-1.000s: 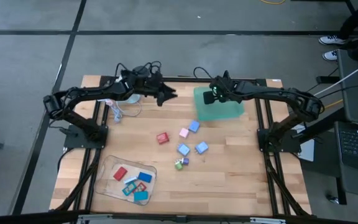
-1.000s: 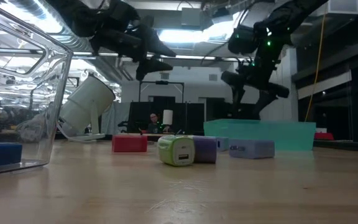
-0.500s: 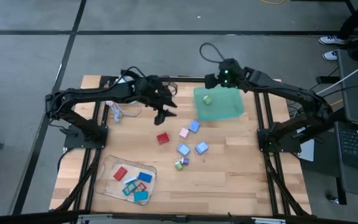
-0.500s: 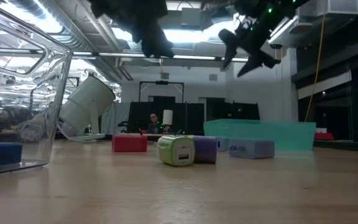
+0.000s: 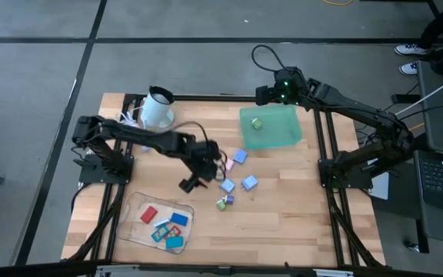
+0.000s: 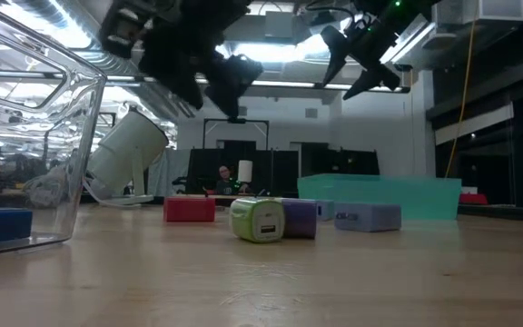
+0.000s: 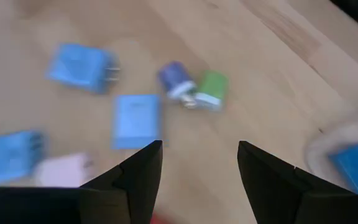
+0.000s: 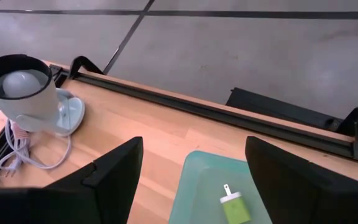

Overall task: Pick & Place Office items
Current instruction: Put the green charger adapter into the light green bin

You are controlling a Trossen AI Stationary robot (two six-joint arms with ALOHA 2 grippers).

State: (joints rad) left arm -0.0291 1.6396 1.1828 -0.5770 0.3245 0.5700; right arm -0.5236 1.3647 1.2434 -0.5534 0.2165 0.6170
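Loose office items lie at the table's middle: a pink piece (image 5: 228, 164), blue pieces (image 5: 240, 156) (image 5: 249, 183), a light blue one (image 5: 227, 185) and a green-and-purple pair (image 5: 222, 201). My left gripper (image 5: 190, 183) hangs open above the table just left of them, nothing between its fingers (image 7: 199, 146). A red piece (image 6: 189, 210) shows in the low view; from above the gripper hides it. One green piece (image 5: 257, 123) lies in the teal tray (image 5: 283, 135). My right gripper (image 5: 263, 95) is open and empty, high over the tray's far edge.
A clear container (image 5: 141, 201) near the front left holds several red, blue and teal pieces. A white lamp (image 5: 157, 108) and a white cord (image 8: 23, 155) sit at the far left corner. Bare wood lies to the right of the loose pieces.
My left gripper has swung from the far left by the lamp toward the table's middle and near side, rolling its wrist, and now hangs over the red piece. My right gripper has risen from the teal tray toward the far edge; the green piece stays in the tray.
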